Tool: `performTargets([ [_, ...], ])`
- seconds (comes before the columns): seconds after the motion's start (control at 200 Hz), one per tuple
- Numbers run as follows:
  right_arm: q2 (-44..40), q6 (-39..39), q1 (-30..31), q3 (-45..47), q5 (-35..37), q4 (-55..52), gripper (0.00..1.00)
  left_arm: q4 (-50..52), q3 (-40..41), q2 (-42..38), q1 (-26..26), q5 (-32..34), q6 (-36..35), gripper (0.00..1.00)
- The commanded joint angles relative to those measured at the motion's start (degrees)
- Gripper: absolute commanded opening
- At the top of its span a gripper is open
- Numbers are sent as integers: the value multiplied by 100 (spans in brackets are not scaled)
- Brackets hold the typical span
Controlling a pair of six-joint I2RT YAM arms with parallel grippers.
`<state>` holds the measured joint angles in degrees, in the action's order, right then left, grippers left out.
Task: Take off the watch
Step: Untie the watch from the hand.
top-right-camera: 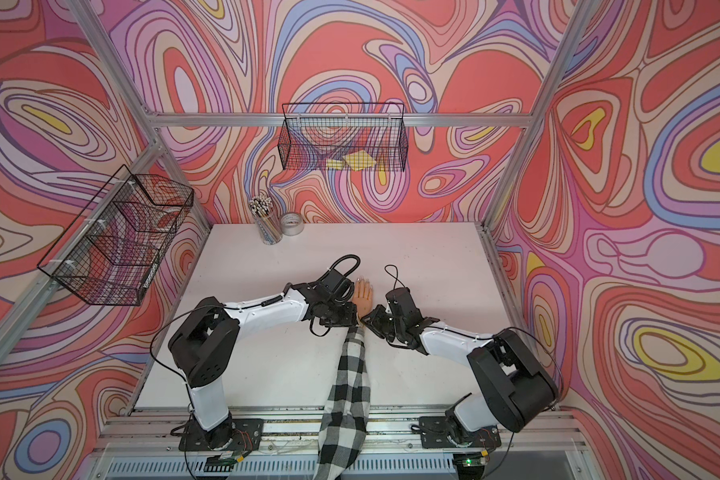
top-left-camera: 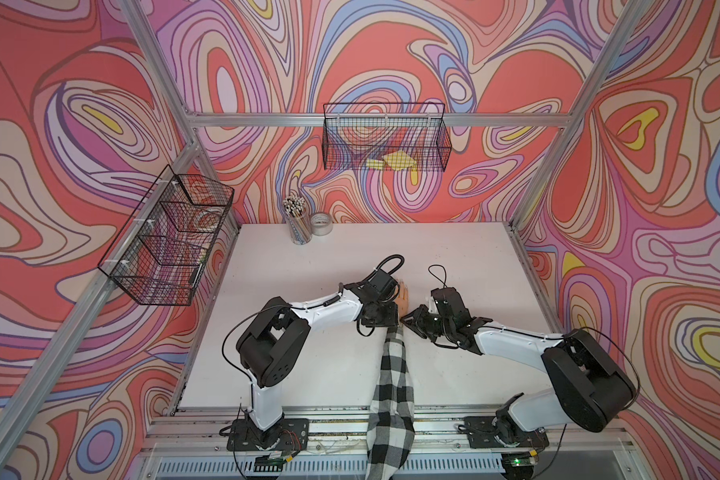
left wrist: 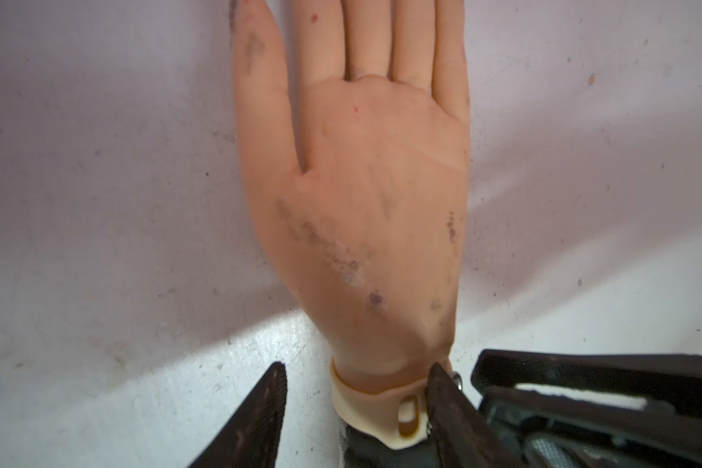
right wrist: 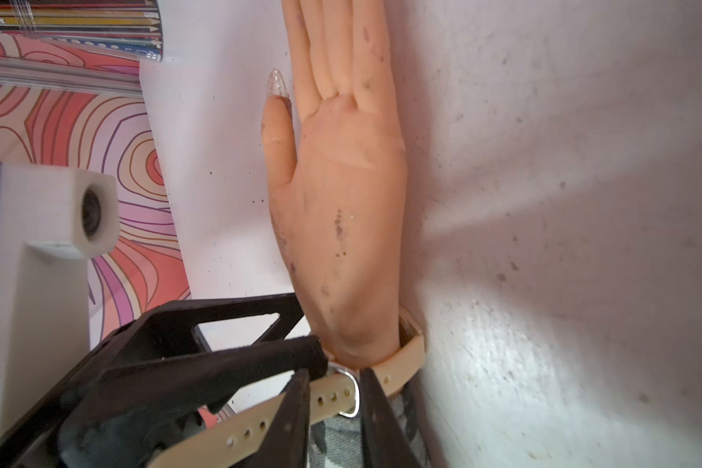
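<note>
At worktop (top-left-camera: 308, 270) centre, the watch (right wrist: 410, 352) is worn below the mannequin hand (left wrist: 373, 182), strap axis 9-to-3. Left claw (left wrist: 357, 366) is spread astride it from 9 o'clock. Right claw (right wrist: 333, 377), from 3 o'clock, narrowly brackets the buckle (right wrist: 348, 391); pinch cannot be confirmed.

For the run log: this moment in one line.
watch on mannequin hand, strap tail loose | right gripper astride buckle, grip unclear | left gripper open at wrist
</note>
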<state>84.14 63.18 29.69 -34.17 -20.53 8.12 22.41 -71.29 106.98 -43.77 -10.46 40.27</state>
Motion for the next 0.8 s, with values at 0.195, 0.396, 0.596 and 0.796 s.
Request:
performTargets([
  [0.195,67,192,-15,266,-55,298,24,254,176,-76,66,130,7,57],
  [0.396,92,300,-7,402,-81,507,25,244,194,-81,69,120,7,57],
  [0.596,257,469,-10,420,-337,1178,22,232,220,-94,69,119,16,57],
  [0.796,508,1071,-12,718,-809,2725,15,246,229,-125,71,133,7,57],
])
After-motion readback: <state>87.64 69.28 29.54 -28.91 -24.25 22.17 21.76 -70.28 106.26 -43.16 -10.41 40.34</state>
